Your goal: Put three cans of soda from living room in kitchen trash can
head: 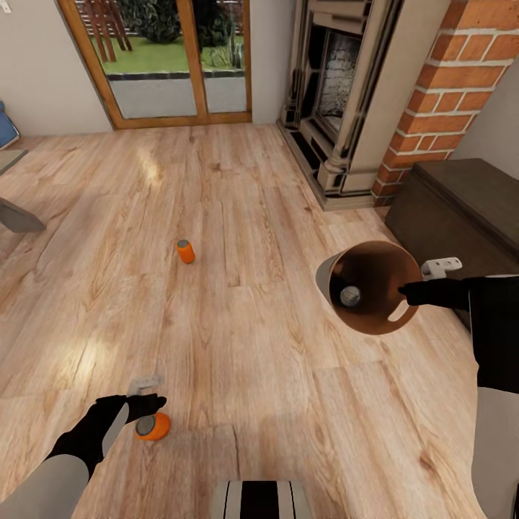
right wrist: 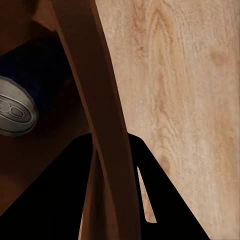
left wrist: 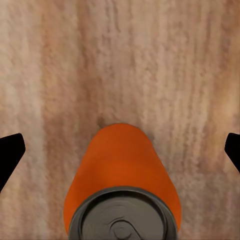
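One orange soda can (head: pixel 153 427) stands on the wood floor at the lower left, and my left gripper (head: pixel 146 412) is open around it. In the left wrist view the orange can (left wrist: pixel 122 175) sits between the two spread fingertips (left wrist: pixel 11 150) without touching them. A second orange can (head: pixel 186 251) stands farther out on the floor. My right gripper (head: pixel 404 292) is shut on the rim of the trash can (head: pixel 382 263), held tilted above the floor. The dark blue can (head: pixel 349 295) lies inside it, grey top (right wrist: pixel 14 111) showing past the bin's rim (right wrist: pixel 95 100).
A fireplace (head: pixel 339 86) with brick side (head: pixel 447 79) stands at the far right, with a dark low cabinet (head: pixel 461 209) in front of it. Wood-framed glass doors (head: pixel 173 65) are straight ahead. A low table's edge (head: pixel 14 216) shows at the left.
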### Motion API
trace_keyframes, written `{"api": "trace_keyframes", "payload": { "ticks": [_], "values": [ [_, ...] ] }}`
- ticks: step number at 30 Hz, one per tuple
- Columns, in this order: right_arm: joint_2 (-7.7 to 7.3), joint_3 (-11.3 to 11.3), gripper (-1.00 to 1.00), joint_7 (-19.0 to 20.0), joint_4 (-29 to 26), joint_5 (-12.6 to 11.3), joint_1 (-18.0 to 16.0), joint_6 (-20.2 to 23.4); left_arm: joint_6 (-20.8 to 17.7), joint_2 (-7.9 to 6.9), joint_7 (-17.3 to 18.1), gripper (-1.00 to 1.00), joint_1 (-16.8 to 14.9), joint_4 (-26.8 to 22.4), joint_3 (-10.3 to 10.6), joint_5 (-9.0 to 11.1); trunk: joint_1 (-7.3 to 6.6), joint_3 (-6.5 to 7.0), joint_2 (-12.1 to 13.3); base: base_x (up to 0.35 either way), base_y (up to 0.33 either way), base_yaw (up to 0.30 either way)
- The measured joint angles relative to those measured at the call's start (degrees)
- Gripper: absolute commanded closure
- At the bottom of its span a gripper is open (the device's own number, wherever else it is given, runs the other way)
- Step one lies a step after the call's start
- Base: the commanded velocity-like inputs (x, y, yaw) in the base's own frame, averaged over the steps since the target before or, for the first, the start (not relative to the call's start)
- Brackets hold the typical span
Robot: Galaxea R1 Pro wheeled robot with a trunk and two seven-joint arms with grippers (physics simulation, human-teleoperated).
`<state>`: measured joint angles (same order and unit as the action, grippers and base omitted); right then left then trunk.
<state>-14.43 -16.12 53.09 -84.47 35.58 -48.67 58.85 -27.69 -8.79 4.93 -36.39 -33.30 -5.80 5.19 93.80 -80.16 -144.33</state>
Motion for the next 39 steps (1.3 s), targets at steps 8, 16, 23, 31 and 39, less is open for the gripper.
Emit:
{"api": "trace_keyframes", "payload": {
  "ticks": [8,16,23,31,39],
  "values": [
    [-0.02,0.0,1.00,-0.1,0.5,0.1,0.0,-0.1,0.1,0.00,-0.1,-1.00,0.0,0.1,0.0,0.0,0.00,0.00,0.0,-0.028,0.000,0.000],
    [-0.06,0.5,1.00,-0.2,0.5,0.1,0.0,-0.1,0.1,0.00,-0.2,-1.00,0.0,0.3,0.0,0.0,0.00,0.00,0.0,-0.249,0.000,0.000],
    [-0.08,0.7,1.00,-0.2,0.6,0.1,0.0,-0.1,0.1,0.00,-0.2,-1.00,0.0,0.1,0.0,0.0,0.00,0.00,0.0,-0.080,0.000,0.000],
    [-0.08,0.7,1.00,-0.2,0.6,0.1,0.0,-0.1,0.2,0.00,-0.2,-1.00,0.0,0.0,0.1,0.0,0.00,0.00,0.0,0.006,0.000,0.000],
    [-0.02,0.8,1.00,-0.2,0.6,0.2,0.1,-0.2,2.7,0.00,0.0,-1.00,0.0,0.4,0.1,0.0,0.00,0.00,0.0,0.140,0.000,0.000]
  ]
}}
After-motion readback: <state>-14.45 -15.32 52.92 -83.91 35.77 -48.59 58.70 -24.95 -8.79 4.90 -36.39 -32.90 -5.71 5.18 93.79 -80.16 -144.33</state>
